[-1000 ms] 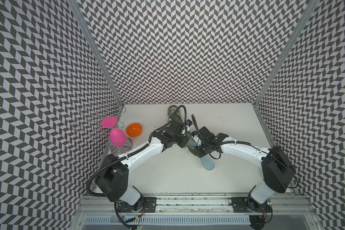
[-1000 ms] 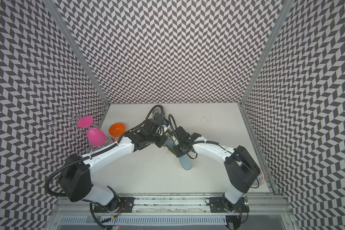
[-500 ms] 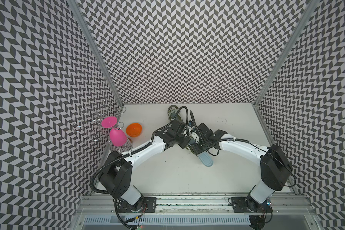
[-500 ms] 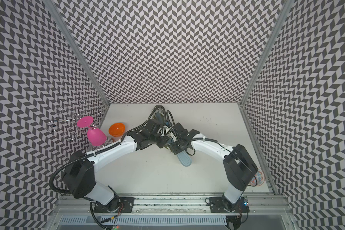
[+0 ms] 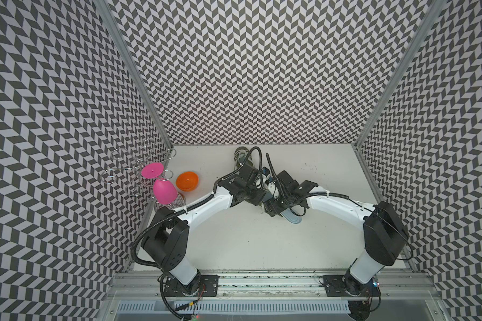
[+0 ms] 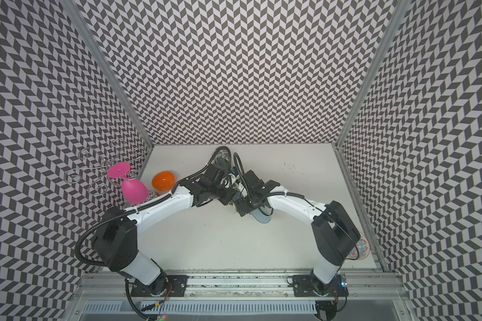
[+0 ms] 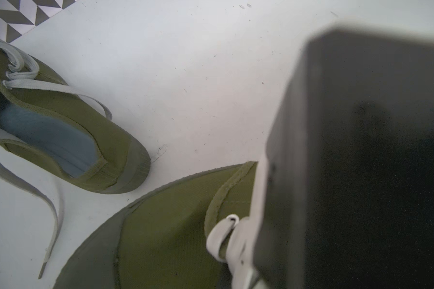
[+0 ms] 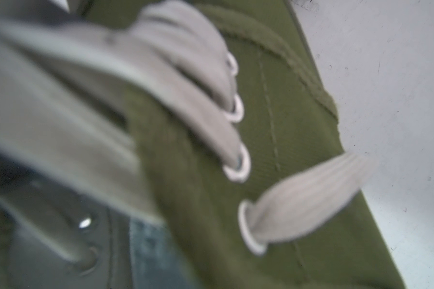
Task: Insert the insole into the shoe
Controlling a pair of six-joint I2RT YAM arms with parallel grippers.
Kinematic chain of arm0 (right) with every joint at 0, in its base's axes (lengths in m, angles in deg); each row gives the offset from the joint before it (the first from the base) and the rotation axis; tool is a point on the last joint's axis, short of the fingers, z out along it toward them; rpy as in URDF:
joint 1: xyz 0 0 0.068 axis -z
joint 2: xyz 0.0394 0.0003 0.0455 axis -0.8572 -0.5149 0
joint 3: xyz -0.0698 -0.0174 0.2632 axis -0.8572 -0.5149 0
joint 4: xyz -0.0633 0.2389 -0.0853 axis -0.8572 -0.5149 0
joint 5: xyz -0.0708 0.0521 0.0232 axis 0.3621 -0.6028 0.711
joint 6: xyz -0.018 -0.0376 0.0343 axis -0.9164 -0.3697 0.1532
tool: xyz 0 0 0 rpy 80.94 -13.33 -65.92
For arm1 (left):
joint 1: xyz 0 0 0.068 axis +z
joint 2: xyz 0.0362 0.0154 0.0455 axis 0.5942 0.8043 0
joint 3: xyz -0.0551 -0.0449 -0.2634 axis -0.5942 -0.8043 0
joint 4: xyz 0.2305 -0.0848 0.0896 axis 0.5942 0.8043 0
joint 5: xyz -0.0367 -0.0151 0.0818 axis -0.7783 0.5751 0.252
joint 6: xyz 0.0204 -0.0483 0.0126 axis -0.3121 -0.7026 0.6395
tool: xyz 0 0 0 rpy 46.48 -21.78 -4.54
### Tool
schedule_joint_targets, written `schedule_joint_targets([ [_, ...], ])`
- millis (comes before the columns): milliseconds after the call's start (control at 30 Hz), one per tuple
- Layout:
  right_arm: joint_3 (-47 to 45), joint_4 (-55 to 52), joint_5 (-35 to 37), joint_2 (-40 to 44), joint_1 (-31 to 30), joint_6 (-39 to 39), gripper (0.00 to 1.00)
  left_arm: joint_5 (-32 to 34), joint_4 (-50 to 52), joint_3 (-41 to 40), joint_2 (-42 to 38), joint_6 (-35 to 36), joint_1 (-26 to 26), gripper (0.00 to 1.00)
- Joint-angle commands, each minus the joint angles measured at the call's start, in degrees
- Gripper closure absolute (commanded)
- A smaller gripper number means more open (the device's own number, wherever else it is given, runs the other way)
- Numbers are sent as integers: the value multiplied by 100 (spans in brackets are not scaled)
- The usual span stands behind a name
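An olive canvas shoe [image 7: 166, 237] with pale laces lies mid-table, mostly hidden under both grippers in both top views. The blue insole [image 5: 293, 218] [image 6: 261, 218] sticks out of it toward the front right. Its blue surface also shows inside the shoe's opening in the right wrist view [image 8: 150, 255], beside the eyelets of the shoe [image 8: 286, 125]. My left gripper [image 5: 258, 194] is shut at the shoe's left side; what it pinches is hidden. My right gripper [image 5: 273, 207] hovers over the opening, its jaws unseen.
A second olive shoe [image 5: 241, 155] [image 7: 73, 112] with an insole inside it lies behind, near the back wall. An orange bowl [image 5: 187, 181], a pink glass [image 5: 163, 190] and a wire rack [image 5: 128, 172] stand at the left wall.
My right gripper has shifted slightly toward the back over the shoe. Less of the insole sticks out, and its free end lies closer to the shoe.
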Motion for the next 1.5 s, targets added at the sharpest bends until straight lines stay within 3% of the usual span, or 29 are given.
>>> schedule_joint_targets([
  [0,75,258,-93,399,57,-118,13,60,135,183,127,-88,-22,96],
  [567,-234,41,-512,1000,412,-46,11,465,173,251,385,-332,130,97],
  [800,-1353,857,-1856,1514,880,1357,26,577,179,344,516,-480,159,97],
  [1067,-2310,1763,-2832,1441,884,2293,31,710,245,457,565,-582,159,97],
  [1467,-3105,3081,-3628,1304,861,3424,35,858,219,398,463,-840,127,98],
])
